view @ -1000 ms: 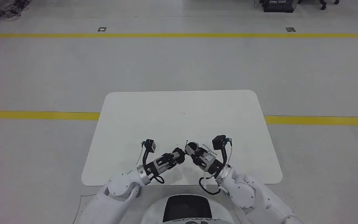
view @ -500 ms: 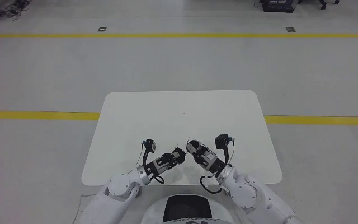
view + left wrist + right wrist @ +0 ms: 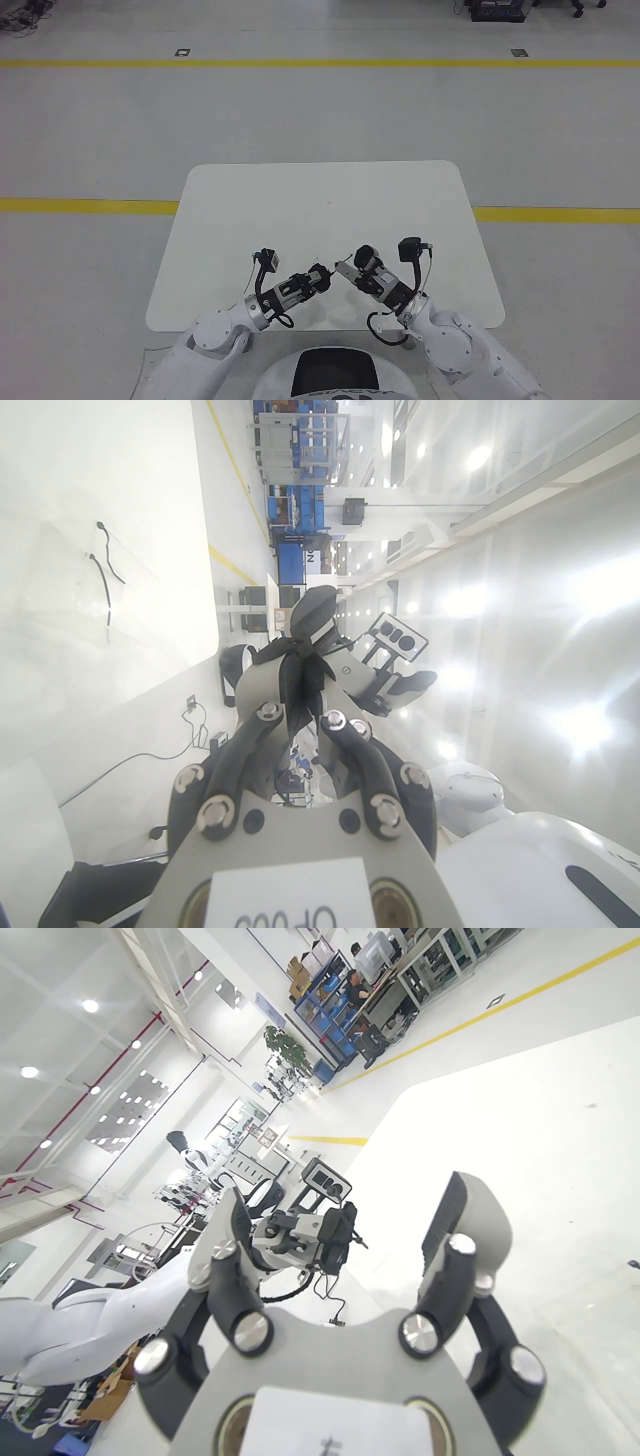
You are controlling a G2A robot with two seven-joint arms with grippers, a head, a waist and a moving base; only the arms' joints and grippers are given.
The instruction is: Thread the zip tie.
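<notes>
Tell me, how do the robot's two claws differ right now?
The left gripper is shut on the black zip tie; the right gripper is open and holds nothing. The left gripper's fingers are pressed together; the right gripper's are spread wide. Both hover over the near edge of the table, pointing at each other.
</notes>
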